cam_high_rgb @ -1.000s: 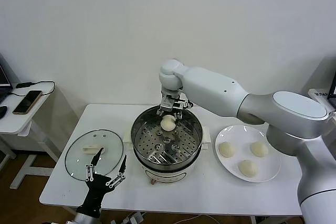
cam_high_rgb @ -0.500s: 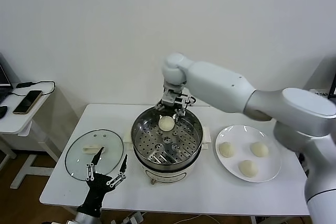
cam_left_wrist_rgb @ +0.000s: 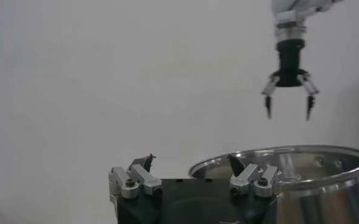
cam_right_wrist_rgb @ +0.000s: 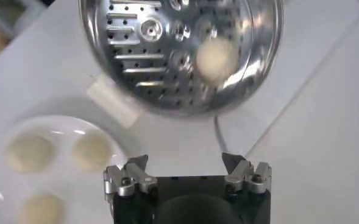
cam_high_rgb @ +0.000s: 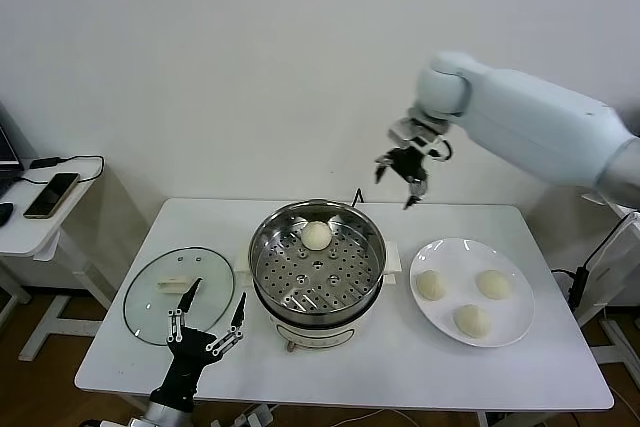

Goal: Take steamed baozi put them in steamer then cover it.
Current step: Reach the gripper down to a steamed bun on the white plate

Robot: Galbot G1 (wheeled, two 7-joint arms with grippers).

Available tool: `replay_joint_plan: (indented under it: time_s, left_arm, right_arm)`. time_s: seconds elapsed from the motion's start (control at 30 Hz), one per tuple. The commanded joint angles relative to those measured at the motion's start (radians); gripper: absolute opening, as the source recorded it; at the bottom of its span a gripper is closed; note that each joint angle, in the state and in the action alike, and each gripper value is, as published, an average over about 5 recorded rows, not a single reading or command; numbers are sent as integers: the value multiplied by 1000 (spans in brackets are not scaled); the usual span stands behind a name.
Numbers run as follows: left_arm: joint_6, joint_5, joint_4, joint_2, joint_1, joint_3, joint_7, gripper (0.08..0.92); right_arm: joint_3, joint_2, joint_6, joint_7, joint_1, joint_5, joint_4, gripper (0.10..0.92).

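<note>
One baozi [cam_high_rgb: 317,235] sits at 12 o'clock on the steamer [cam_high_rgb: 268,277] tray, three wait on the plate [cam_high_rgb: 520,322] at 3, so I'll drop my spread, empty right gripper [cam_high_rgb: 400,175] there next, left gripper [cam_high_rgb: 205,324] idles open by the cover [cam_high_rgb: 150,312].

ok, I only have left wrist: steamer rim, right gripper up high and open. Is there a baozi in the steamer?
Observer: Yes, one baozi sits on the perforated tray inside the steamer, toward the far side.
Operator: How many to go?
Observer: Three more lie on the white plate, on the steamer's right.
Operator: And the cover?
Observer: The cover lies flat on the table on the steamer's left; the left gripper is open by its near edge.
</note>
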Motion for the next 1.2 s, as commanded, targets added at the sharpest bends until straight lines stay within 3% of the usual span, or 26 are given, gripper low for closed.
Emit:
replay_joint_plan:
  time_s: [0.03,0.53,1.2]
  left_arm:
    - [1,1,-1,0,0,0,0,823]
    - [1,2,-1,-3,3,-4,-6,823]
    - [-8,3,7,-6,8,-8,-9,823]
  right_arm:
    - [-127,-160,-145,69,-41,147,12,823]
    - [-40,-99,-160,168,-312,63,-49,823]
    - [35,-40,-157,218,-397,37,-118,823]
